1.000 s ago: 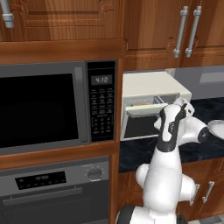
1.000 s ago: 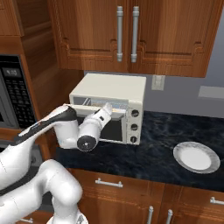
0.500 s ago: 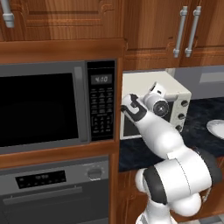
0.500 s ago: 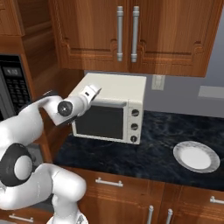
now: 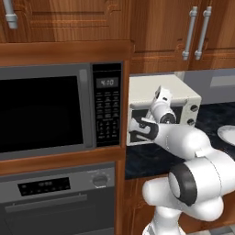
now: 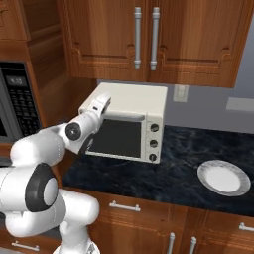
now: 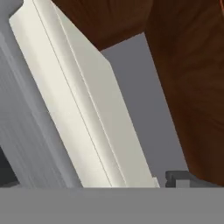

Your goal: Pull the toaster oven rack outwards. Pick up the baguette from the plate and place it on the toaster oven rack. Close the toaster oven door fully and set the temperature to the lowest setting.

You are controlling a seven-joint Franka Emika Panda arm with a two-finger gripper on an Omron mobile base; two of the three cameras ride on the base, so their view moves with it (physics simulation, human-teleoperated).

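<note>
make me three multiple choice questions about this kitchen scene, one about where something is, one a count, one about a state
1. Where is the plate?
A. on the counter right of the toaster oven
B. on top of the microwave
C. inside the oven

2. How many knobs on the toaster oven's front?
A. one
B. three
C. five

3. The toaster oven door is:
A. removed
B. wide open
C. closed

Answers: 1 A, it lies on the dark counter to the right; 2 B, three dark knobs run down its right side; 3 C, the glass stands flush with the front.
</note>
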